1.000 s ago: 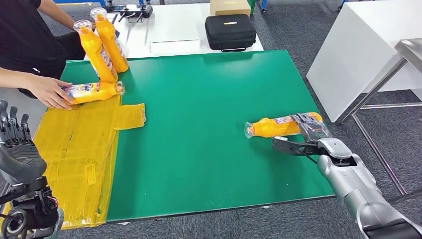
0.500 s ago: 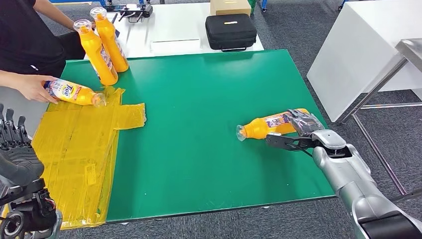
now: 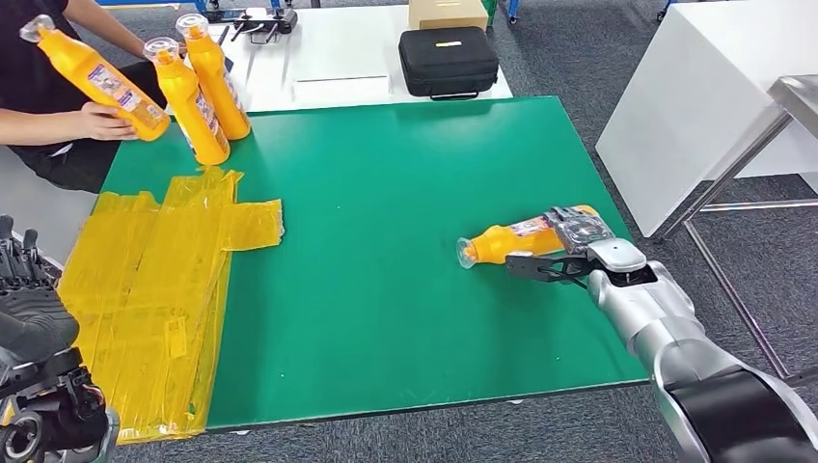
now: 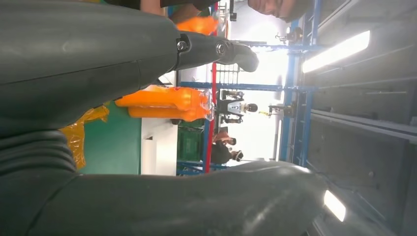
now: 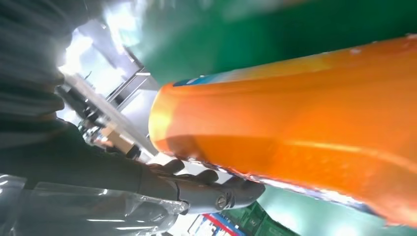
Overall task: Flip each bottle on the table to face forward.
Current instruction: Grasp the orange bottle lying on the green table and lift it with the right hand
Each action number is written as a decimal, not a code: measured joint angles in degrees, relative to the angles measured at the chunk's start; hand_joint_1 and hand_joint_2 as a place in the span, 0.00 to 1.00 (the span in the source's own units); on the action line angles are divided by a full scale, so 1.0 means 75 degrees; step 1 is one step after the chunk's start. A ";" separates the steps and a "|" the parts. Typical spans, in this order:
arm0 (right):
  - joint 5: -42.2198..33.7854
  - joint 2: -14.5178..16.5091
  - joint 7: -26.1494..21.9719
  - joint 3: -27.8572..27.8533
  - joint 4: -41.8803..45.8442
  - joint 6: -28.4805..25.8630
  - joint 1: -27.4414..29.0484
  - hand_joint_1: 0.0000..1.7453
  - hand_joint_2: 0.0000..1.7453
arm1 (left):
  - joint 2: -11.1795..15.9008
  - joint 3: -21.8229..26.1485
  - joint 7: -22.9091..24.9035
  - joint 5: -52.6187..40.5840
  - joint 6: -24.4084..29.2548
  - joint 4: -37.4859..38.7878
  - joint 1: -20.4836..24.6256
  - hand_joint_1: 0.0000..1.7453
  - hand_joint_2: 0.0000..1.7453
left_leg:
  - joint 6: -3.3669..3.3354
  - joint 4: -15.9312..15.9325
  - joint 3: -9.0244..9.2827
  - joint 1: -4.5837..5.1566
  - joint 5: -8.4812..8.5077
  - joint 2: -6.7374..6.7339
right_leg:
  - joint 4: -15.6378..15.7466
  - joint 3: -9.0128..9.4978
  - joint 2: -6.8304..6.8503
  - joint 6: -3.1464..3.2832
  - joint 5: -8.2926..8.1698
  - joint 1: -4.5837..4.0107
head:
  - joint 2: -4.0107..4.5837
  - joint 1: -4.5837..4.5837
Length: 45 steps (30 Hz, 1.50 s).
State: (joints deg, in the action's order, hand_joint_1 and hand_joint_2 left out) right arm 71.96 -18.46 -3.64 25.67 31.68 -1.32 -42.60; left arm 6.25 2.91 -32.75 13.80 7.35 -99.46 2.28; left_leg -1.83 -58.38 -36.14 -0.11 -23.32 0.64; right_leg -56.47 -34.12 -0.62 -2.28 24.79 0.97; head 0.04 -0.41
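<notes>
Right hand (image 3: 577,234) grips the lying orange bottle (image 3: 506,241) on the green desk (image 3: 386,222); left hand (image 3: 24,289) empty, fingers apart.

We see a glossy orange plastic bottle (image 3: 521,240) with a clear cap on a matt green table (image 3: 386,241); at left, crinkled shiny yellow film (image 3: 154,289); lower right, a brushed silver metal arm (image 3: 666,328).

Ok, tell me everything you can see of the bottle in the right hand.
The orange bottle looks like glossy plastic, with a clear cap at its end and a printed label along its body. It lies nearly on its side over the green table, cap pointing toward the robot's left. The right hand grips its base end.
</notes>
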 joint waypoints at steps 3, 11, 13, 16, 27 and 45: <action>0.0156 0.0225 0.0048 0.0110 -0.0407 -0.0015 -0.0281 0.00 1.00 | -0.0017 0.0070 -0.0011 0.0003 0.0036 -0.0146 -0.0143 0.00 0.00 | 0.0000 0.0000 0.0001 0.0000 0.0000 -0.0007 | 0.0000 0.0000 -0.0003 0.0000 0.0000 0.0000 | 0.0000 0.0001; 0.0342 0.0724 0.0083 0.0353 -0.1053 0.0096 -0.0742 0.00 1.00 | -0.0082 0.0264 -0.0011 0.0005 0.0085 -0.0474 -0.0477 0.00 0.00 | 0.0001 0.0000 0.0002 -0.0001 0.0000 -0.0002 | -0.0001 -0.0001 -0.0002 0.0001 0.0000 -0.0001 | 0.0000 0.0002; 0.0452 0.0823 0.0127 0.0422 -0.1170 0.0169 -0.0831 0.25 1.00 | -0.0092 0.0310 -0.0011 0.0004 0.0084 -0.0537 -0.0549 0.00 0.00 | 0.0001 0.0000 0.0002 -0.0001 0.0000 -0.0009 | -0.0001 -0.0001 -0.0006 0.0001 0.0000 0.0000 | 0.0000 0.0002; 0.0649 0.0982 0.0312 0.0560 -0.1341 0.0384 -0.0959 1.00 1.00 | -0.0097 0.0392 -0.0016 0.0038 0.0093 -0.0667 -0.0696 0.00 0.00 | 0.0001 0.0000 0.0002 -0.0001 0.0000 -0.0012 | -0.0001 -0.0003 -0.0007 0.0001 0.0000 0.0000 | 0.0000 0.0002; 0.0753 0.1342 0.0457 0.0820 -0.1775 0.0882 -0.1324 1.00 1.00 | -0.0100 0.0774 -0.0047 0.0184 0.0143 -0.1145 -0.1092 0.00 0.00 | 0.0001 0.0000 0.0002 -0.0002 0.0000 -0.0003 | -0.0001 0.0000 -0.0004 0.0001 0.0000 0.0000 | 0.0000 0.0003; 0.0759 0.1669 0.0137 0.0965 -0.2001 0.1760 -0.1526 0.00 1.00 | -0.0400 0.1373 -0.0139 0.0194 0.0043 -0.2105 -0.1836 0.00 0.00 | 0.0002 0.0000 0.0004 -0.0004 0.0001 -0.0004 | -0.0001 0.0000 -0.0004 0.0001 0.0000 -0.0002 | 0.0000 0.0002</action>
State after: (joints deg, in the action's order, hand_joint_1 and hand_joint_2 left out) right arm 77.65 -5.94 -2.61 32.90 16.67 11.88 -54.04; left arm 3.25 13.20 -33.79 15.25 7.67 -115.26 -11.49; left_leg -1.82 -58.38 -36.12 -0.14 -23.31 0.61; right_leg -56.47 -34.12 -0.65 -2.27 24.79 0.95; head 0.04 -0.39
